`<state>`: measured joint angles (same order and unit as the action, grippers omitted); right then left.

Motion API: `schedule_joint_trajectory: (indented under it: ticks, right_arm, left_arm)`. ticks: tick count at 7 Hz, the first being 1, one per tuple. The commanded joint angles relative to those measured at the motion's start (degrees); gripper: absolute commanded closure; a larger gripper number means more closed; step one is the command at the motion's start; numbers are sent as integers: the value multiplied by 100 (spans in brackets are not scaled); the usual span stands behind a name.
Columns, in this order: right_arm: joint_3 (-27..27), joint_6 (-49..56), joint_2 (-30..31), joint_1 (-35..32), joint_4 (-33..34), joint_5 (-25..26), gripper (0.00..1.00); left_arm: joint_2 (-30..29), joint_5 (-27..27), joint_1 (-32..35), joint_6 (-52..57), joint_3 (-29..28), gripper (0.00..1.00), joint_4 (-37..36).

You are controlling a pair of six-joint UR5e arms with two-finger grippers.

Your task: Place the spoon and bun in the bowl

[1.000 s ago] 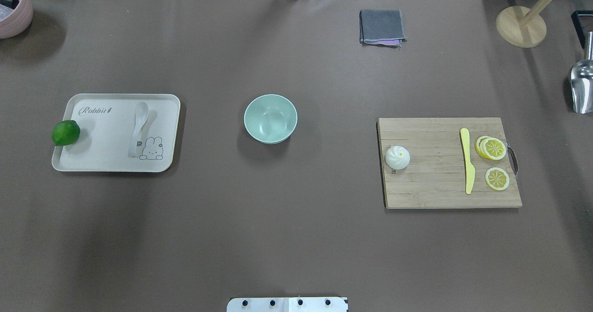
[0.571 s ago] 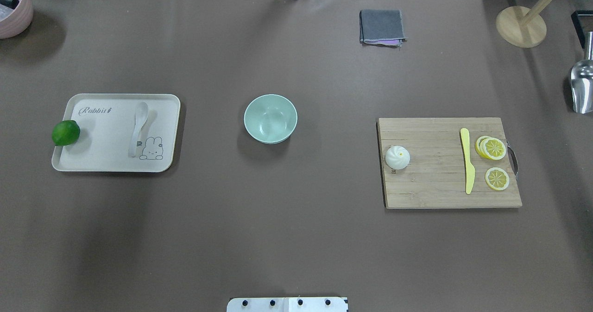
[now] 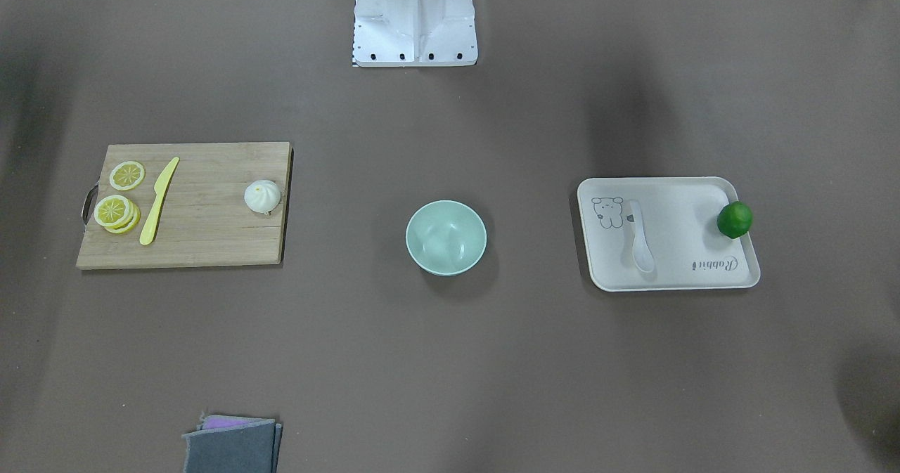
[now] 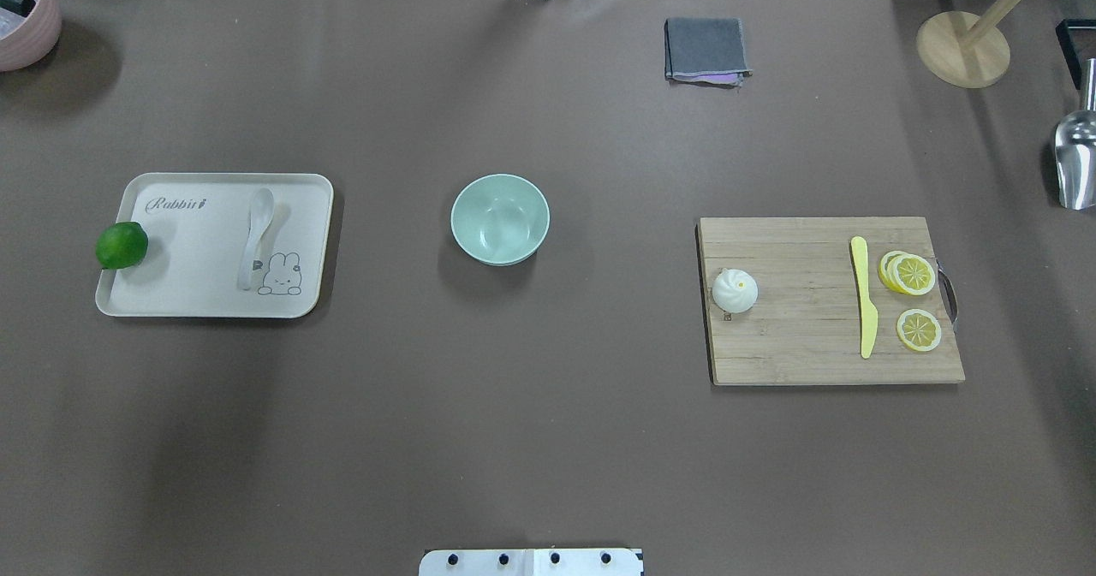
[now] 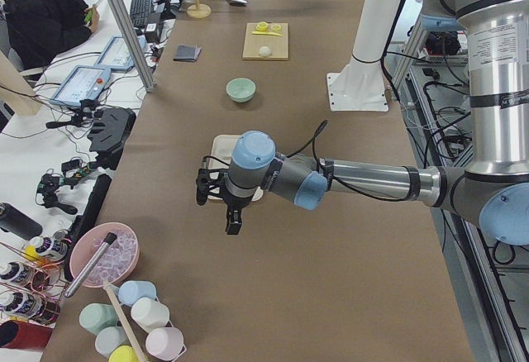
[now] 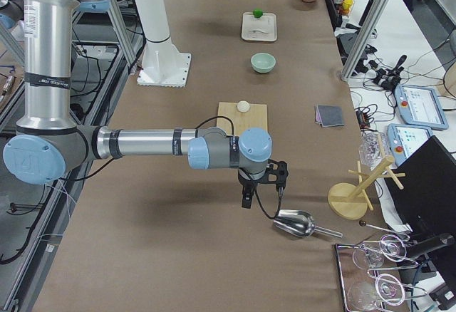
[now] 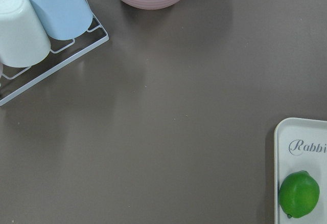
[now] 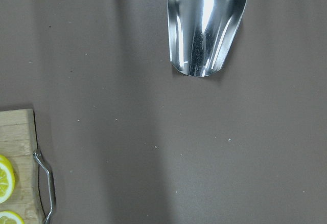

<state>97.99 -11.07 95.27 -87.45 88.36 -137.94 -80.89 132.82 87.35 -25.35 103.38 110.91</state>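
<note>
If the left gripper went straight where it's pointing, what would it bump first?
The left gripper points down, so probably the bare table, beside the tray; depth is unclear.

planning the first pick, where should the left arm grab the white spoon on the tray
Hold the spoon by its narrow handle, coming straight down from above and closing across its width. It lies flat on the tray, handle toward the robot, and the wide scoop would likely slip.
</note>
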Motion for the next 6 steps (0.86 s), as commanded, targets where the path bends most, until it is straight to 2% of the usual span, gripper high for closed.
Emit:
schedule_joint_trajectory:
  ticks: [1, 4, 6]
  right_arm:
    - [0, 0, 0, 0, -3, -48, 0]
    - [175, -53, -96, 26, -29, -31, 0]
    - [150, -53, -184, 183, -999, -13, 0]
  left_arm:
    - [-6, 16, -8, -5, 16, 2, 9]
    - [-259, 25, -25, -14, 68, 2, 18]
    - [-532, 34, -165, -5, 69, 2, 350]
